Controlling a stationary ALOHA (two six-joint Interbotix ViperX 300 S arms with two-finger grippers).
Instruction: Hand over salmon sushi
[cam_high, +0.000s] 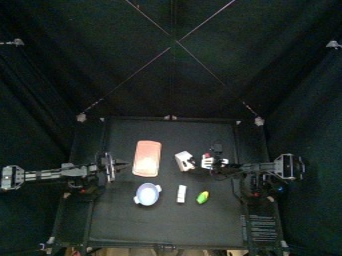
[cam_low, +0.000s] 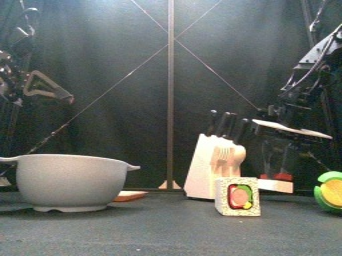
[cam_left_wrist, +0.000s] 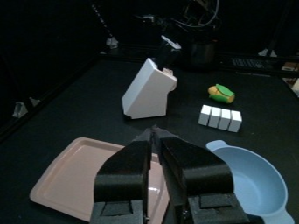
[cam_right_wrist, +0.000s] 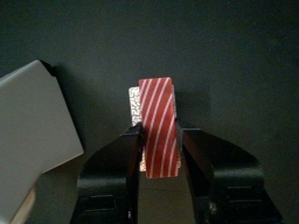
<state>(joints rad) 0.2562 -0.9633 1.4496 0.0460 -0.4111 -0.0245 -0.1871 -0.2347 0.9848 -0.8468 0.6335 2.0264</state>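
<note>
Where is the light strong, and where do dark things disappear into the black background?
Top view: the black arms almost vanish against the black table; the pink slab and the bowl stand out. Front view: light falls on the white knife block, the curtains stay dark. Right wrist view: the salmon sushi in the right pincer is well lit.

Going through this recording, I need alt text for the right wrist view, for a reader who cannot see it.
The right hand is closed on the salmon sushi, a small oblong piece with a red, white-striped face and a white side, held upright above the black table. A pale grey block stands beside it at the picture's edge.
</note>
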